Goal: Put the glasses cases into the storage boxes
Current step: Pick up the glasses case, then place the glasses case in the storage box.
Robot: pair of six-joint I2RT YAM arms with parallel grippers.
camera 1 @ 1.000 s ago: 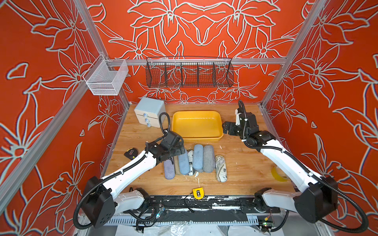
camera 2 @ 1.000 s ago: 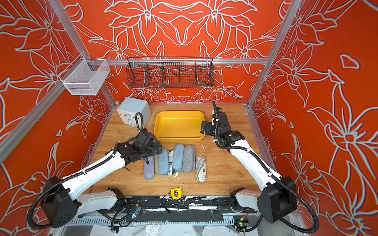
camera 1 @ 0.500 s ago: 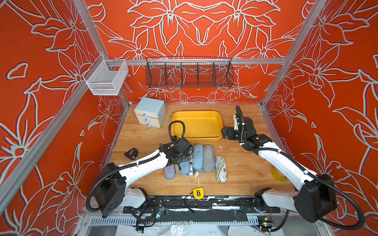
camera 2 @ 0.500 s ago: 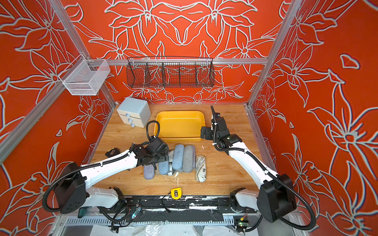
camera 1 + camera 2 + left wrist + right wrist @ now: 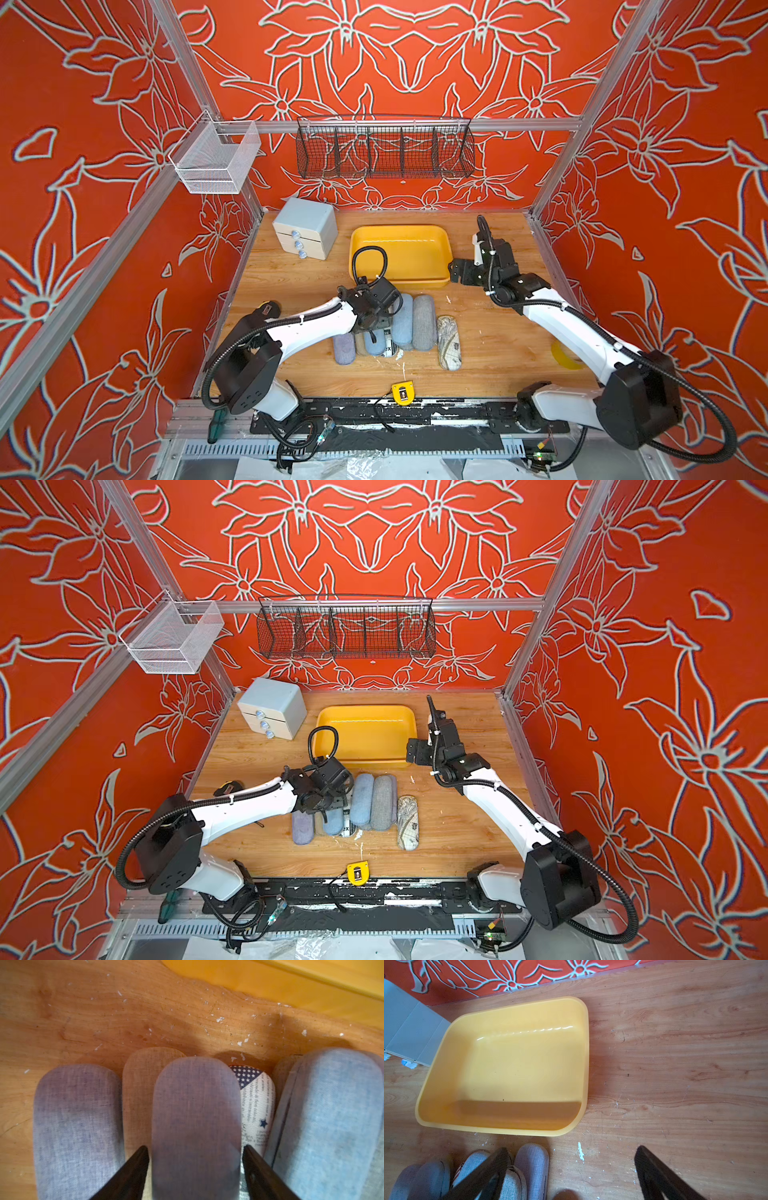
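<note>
- Between fingers (image 5: 133, 1169) of the left gripper (image 5: 194, 1148), clamped: a blue-grey fabric-covered oblong glasses case (image 5: 195, 1105), overlapping a newsprint-printed case (image 5: 257, 1105).
- Farther out: a shallow yellow plastic tray (image 5: 584, 1053), the other cases (image 5: 424, 324) outside it.
- Facing that tray: right gripper (image 5: 571, 1148), spread wide, unladen.

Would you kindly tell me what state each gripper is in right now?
Left gripper: closed on a blue-grey case.
Right gripper: open, holding nothing.

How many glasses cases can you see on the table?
8, possibly more hidden underneath. One row before the yellow tray: lavender case, tan case, blue case between the fingers of the left gripper, newsprint case, light blue case atop a half-hidden case, grey case, map-printed case.
</note>
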